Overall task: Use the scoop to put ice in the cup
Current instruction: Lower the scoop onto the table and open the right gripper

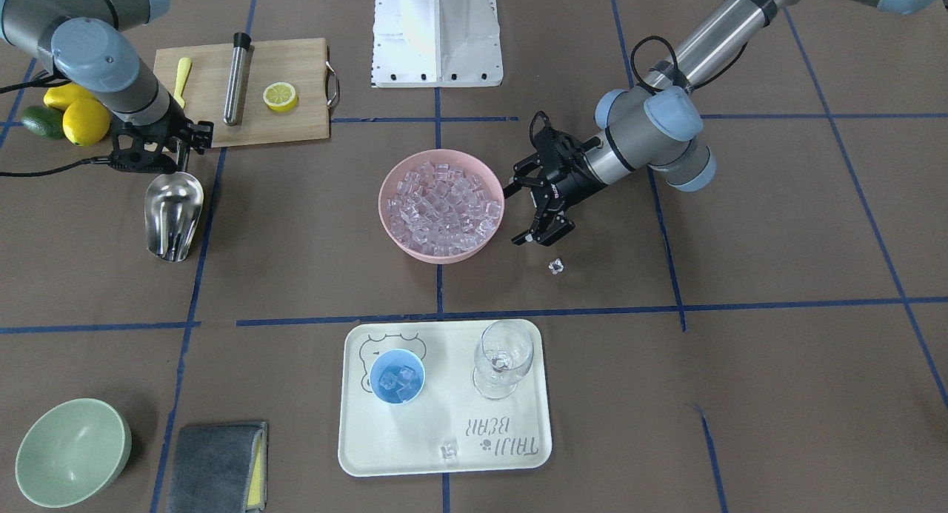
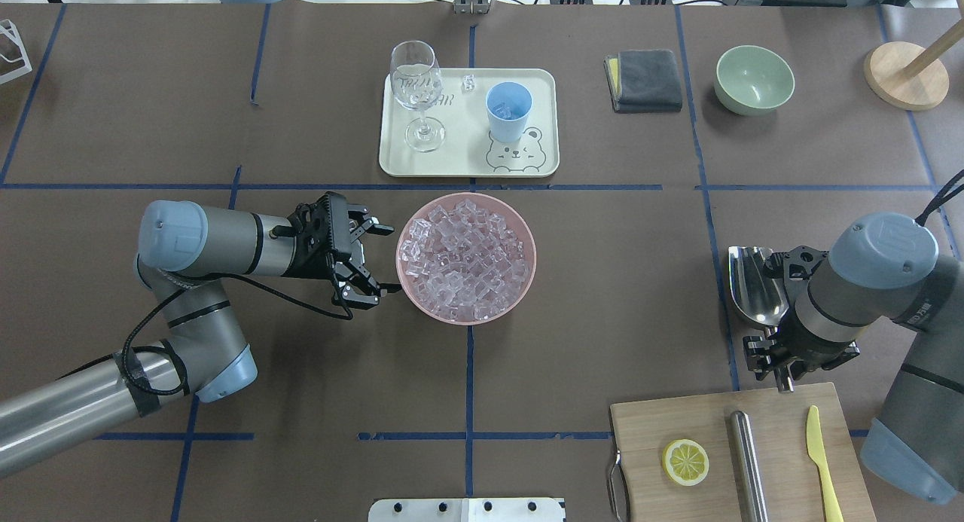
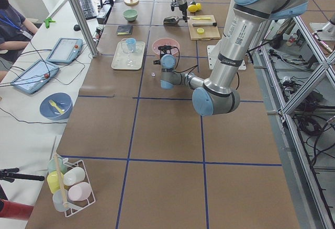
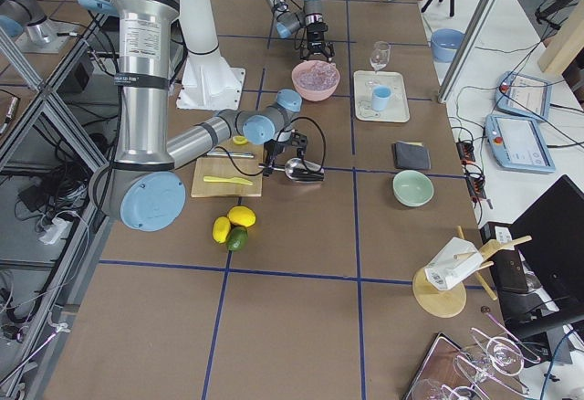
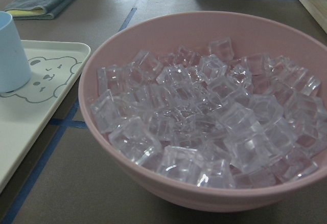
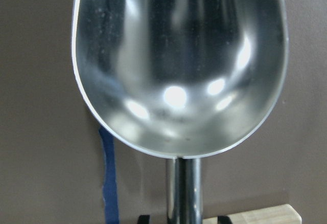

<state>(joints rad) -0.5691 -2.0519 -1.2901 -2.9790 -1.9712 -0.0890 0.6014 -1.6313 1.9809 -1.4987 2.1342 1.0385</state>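
Mid-bench [image 1: 296, 276]: a pink bowl [image 1: 441, 258] heaped with ice [image 1: 441, 206]. The left end effector [image 2: 385, 257] hangs tilted at the bowl's side toward the robot's left, jaws spread wide and holding nothing. Its tips sit close against the rim, and contact cannot be judged. A stray cube [image 1: 555, 266] lies on the bench just beside it, toward the tray.

Beyond a blue tape line [image 1: 592, 311], the tray [image 1: 437, 424] carries the cup [image 2: 508, 129], upright by the bear drawing with a few cubes inside. A glass [image 1: 502, 361] stands beside the cup, apart from it. A second cube [image 1: 449, 449] rests near the tray's far edge.

The scoop [image 1: 173, 215] lies on the bench well to the robot's right, trough up and mouth pointing away from the robot. A broad stretch of brown bench separates it from the bowl. The right end effector [image 1: 181, 155] stands over the handle, jaws parted to either side. The wrist view shows a sliver of gap each way, so it is not clamping.

Just behind the handle's end sits the board [image 1: 296, 61] with a cylinder [image 1: 237, 80], a lemon half [image 1: 280, 96] and a knife [image 1: 182, 80]. Lemons [image 1: 85, 121] lie past the board. A green bowl [image 1: 70, 454] and a cloth [image 1: 218, 465] occupy the far side, right of the tray.
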